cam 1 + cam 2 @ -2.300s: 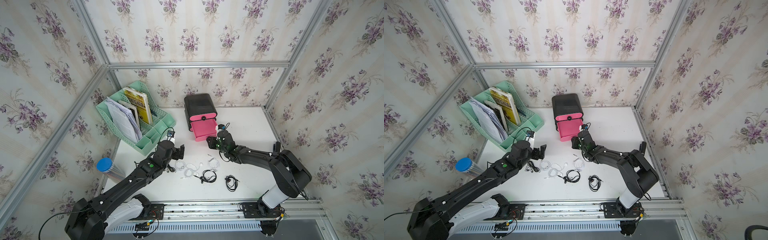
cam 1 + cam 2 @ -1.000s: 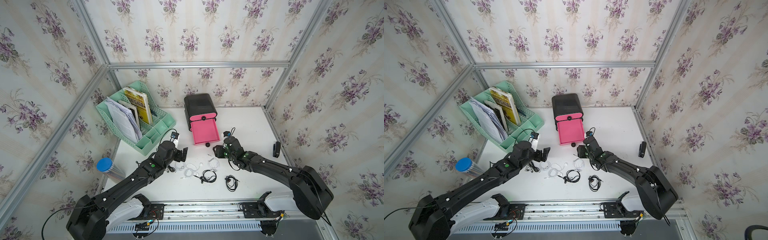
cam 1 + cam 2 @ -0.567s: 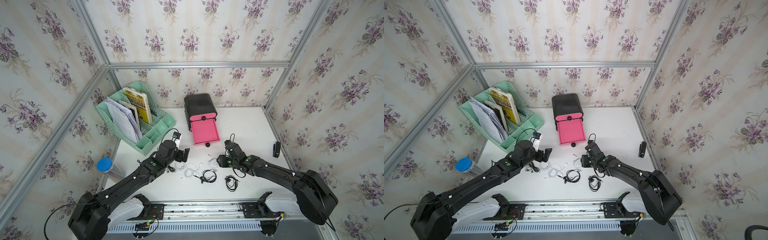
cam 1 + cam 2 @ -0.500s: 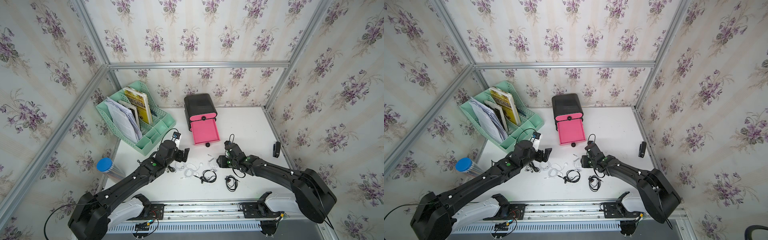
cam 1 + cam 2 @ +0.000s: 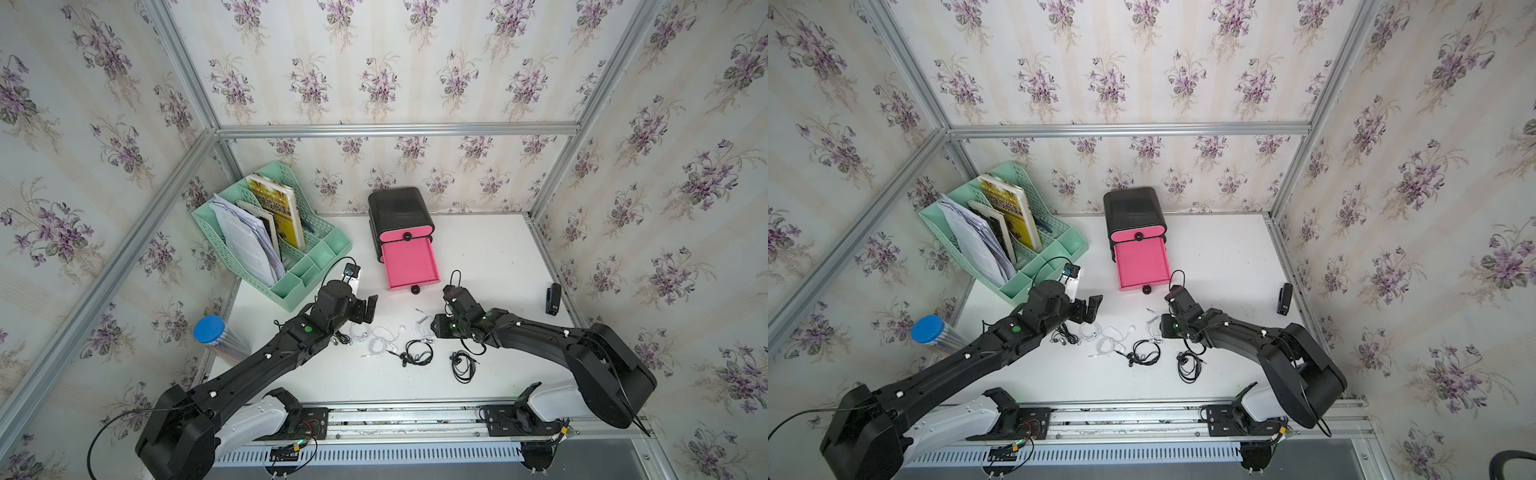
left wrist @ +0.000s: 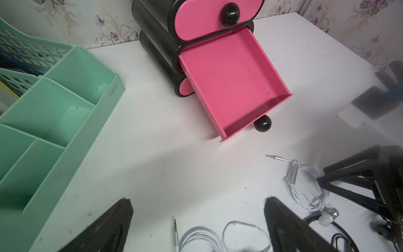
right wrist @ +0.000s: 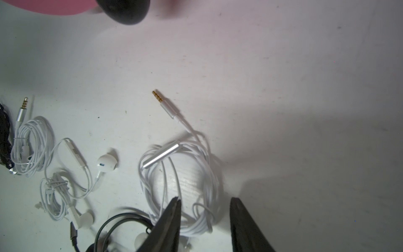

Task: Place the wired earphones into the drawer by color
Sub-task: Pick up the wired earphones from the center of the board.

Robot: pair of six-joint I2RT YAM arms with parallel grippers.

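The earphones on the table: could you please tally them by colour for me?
White earphones: 3
Black earphones: 3
Total: 6

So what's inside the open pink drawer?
Nothing yet: the open pink drawer shows only its bare pink floor. Its back end, tucked inside the black cabinet, is covered, so I can't see there.

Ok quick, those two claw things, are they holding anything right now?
Left gripper: open wide, holding nothing.
Right gripper: open, jaws either side of a white earphone bundle, not clamped on it.
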